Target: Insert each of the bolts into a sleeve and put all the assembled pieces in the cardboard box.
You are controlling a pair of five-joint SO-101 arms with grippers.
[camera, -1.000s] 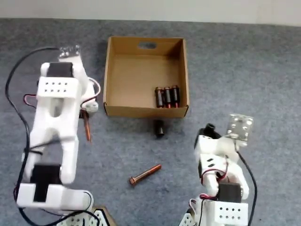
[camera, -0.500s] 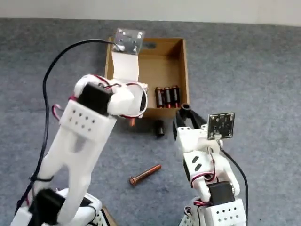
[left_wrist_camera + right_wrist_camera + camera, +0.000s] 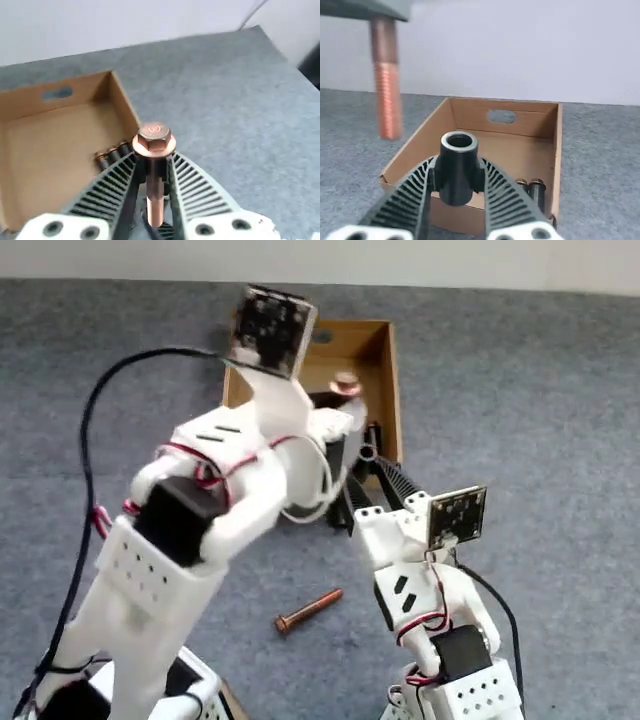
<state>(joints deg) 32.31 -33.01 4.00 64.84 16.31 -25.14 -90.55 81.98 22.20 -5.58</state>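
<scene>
High view tip: line it up before you push

Biggest thing first: the cardboard box (image 3: 392,390) sits upper centre of the frame on the grey carpet (image 3: 540,390), with a few finished pieces (image 3: 532,187) already inside. The left gripper (image 3: 154,165), coming in from lower left, is clenched on a copper bolt (image 3: 154,140) just under the head, thread pointing down. The right gripper (image 3: 457,172), from lower right, is clamped round a black sleeve (image 3: 456,165), bore facing up, right by the box's front edge mid-frame. A loose bolt (image 3: 308,610) lies on the carpet at lower centre.

So this is the mating step, I reckon. From the right wrist view the thread tip hangs above and off to one side of the sleeve's mouth, not touching. My advice: slide the bolt sideways till the tip sits dead over the hole, keep both upright, then lower gently. Any tilt and the thread will probably catch the rim or knock the sleeve askew.
</scene>
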